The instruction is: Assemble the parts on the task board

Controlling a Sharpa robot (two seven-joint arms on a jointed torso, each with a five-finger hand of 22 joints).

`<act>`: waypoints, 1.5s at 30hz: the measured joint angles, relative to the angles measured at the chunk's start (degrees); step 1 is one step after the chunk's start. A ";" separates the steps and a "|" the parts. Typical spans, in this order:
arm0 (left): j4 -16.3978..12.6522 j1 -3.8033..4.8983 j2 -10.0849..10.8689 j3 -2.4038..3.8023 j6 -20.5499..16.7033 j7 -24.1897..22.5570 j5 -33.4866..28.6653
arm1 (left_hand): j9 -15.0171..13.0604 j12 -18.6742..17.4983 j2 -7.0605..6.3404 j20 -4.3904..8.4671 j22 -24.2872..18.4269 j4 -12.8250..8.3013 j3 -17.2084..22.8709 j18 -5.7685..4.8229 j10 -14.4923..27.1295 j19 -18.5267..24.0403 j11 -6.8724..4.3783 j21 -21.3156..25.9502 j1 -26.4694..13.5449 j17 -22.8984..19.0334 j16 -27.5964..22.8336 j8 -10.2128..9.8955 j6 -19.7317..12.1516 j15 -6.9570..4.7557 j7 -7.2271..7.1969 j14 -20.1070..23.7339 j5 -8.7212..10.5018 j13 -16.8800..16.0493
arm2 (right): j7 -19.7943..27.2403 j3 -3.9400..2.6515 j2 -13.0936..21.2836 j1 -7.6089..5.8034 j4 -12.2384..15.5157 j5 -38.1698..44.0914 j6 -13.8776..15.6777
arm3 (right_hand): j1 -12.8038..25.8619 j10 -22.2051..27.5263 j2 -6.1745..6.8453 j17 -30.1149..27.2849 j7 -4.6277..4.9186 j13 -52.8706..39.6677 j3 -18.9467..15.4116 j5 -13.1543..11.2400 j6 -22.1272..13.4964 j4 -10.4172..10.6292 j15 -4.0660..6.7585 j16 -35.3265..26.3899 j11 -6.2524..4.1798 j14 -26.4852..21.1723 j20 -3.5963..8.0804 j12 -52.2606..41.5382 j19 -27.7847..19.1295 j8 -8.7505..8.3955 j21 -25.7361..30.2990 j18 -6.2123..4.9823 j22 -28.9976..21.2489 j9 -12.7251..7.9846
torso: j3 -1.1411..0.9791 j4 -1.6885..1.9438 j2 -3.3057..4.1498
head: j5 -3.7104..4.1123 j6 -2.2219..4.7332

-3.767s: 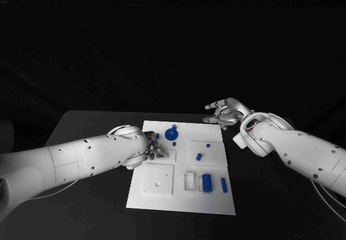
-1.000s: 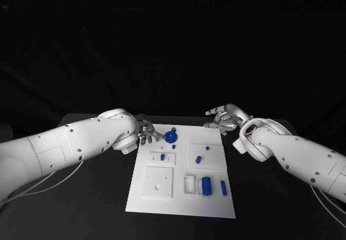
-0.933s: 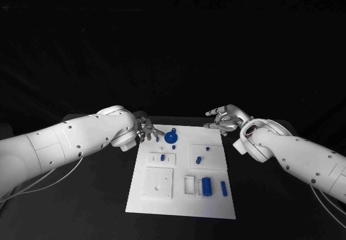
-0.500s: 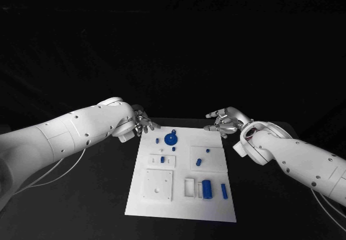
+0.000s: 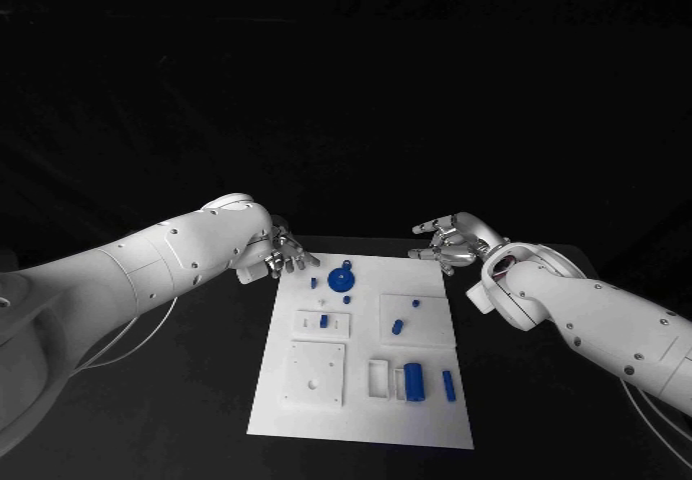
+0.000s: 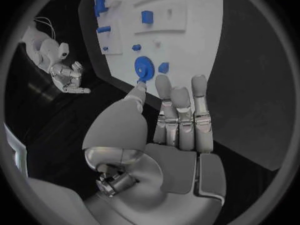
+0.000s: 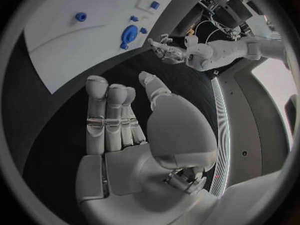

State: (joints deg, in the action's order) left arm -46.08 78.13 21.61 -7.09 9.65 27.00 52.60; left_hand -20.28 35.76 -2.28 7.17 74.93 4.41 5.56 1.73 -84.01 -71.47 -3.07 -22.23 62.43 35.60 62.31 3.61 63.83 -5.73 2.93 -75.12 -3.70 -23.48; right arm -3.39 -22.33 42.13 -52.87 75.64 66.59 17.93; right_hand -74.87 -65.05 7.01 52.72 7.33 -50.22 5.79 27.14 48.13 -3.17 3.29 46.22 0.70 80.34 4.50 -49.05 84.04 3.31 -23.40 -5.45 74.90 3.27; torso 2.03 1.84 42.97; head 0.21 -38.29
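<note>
The white task board (image 5: 361, 420) lies in the middle of the black table. A blue round disc (image 5: 342, 279) sits near its far edge, with a small blue piece (image 5: 316, 283) beside it. A short blue part (image 5: 325, 321) stands in the small left plate, and a blue cylinder (image 5: 414, 381) and a blue bar (image 5: 447, 385) lie near the front right. My left hand (image 5: 286, 257) hovers empty off the board's far left corner, fingers straight (image 6: 178, 120), just short of the disc (image 6: 143, 68). My right hand (image 5: 447, 240) hangs empty past the far right corner (image 7: 125, 120).
Two more small blue parts (image 5: 397, 325) (image 5: 415, 299) sit on the right-hand plate. A square plate with a hole (image 5: 316, 373) and a slotted block (image 5: 378, 378) lie at the board's front. Black table surrounds the board on all sides.
My left hand has drawn back from the small left plate to beyond the board's far left corner, leaving a blue part standing in that plate. The right hand has barely moved.
</note>
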 measured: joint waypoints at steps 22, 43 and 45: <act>4.98 -1.75 -1.76 -0.02 2.51 -1.52 -1.01 | 0.20 0.00 -2.18 0.00 -0.02 4.85 1.53 0.00 0.02 0.00 0.39 0.00 -3.12 -0.33 0.70 0.40 -0.38 -0.06 0.02 0.36 0.43 -0.15 | 2.69 -0.97 -0.56 -0.02 -0.58 -4.77 3.13 | 0.15 -0.05 0.16 -23.54 0.74 35.18 0.86 1.50 1.53 1.19 -3.39 -29.00 1.79 -4.59 -3.57 20.61 -7.81 0.00 19.47 -0.27 -40.26 0.00 | 0.27 -0.46 0.84 | 0.19 0.04; 5.38 -1.99 -2.45 -0.03 4.25 -2.23 -2.54 | 0.38 0.23 0.00 0.00 -0.03 1.70 -0.31 0.01 -0.02 0.01 0.42 0.00 -1.78 -0.31 1.10 0.33 -0.27 0.00 -0.07 0.41 0.65 -0.51 | 2.88 -0.99 -0.71 -0.02 -0.80 -6.05 3.16 | 0.15 -5.00 0.15 -36.33 0.91 46.29 1.19 2.17 1.71 1.52 -4.63 -41.39 2.98 -0.90 -5.02 33.33 -8.08 0.00 17.53 -0.26 -67.44 0.00 | 0.25 -0.39 0.87 | 0.30 0.04; 5.44 -2.00 -2.50 -0.03 4.31 -2.26 -2.57 | 0.38 0.23 0.70 0.00 -0.03 0.90 -0.81 0.01 -0.02 0.01 0.42 0.00 -1.25 -0.31 1.33 0.34 -0.27 0.00 -0.08 0.41 0.65 -0.55 | 2.88 -0.99 -0.72 -0.02 -0.81 -6.07 3.15 | 0.15 -5.00 0.15 -36.38 1.07 46.30 1.19 2.24 1.87 1.52 -4.63 -41.39 2.98 -0.90 -5.02 33.40 -8.08 0.00 17.53 -0.26 -67.63 0.00 | 0.25 -0.39 0.88 | 0.34 0.05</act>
State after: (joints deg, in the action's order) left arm -40.64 76.13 19.12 -7.11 13.96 24.73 50.03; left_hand -19.90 36.00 -1.58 7.17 74.90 5.32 4.75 1.74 -84.03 -71.47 -2.66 -22.23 61.18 35.28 63.64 3.95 63.56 -5.73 2.86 -74.71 -3.05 -24.03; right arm -0.50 -23.32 41.41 -52.89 74.83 60.53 21.08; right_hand -74.72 -70.05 7.16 16.34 8.40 -3.92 6.99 29.38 50.00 -1.65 -1.34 4.82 3.68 79.45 -0.52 -15.65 75.96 3.31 -5.87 -5.70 7.28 3.27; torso 2.28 1.45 43.85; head 0.54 -38.24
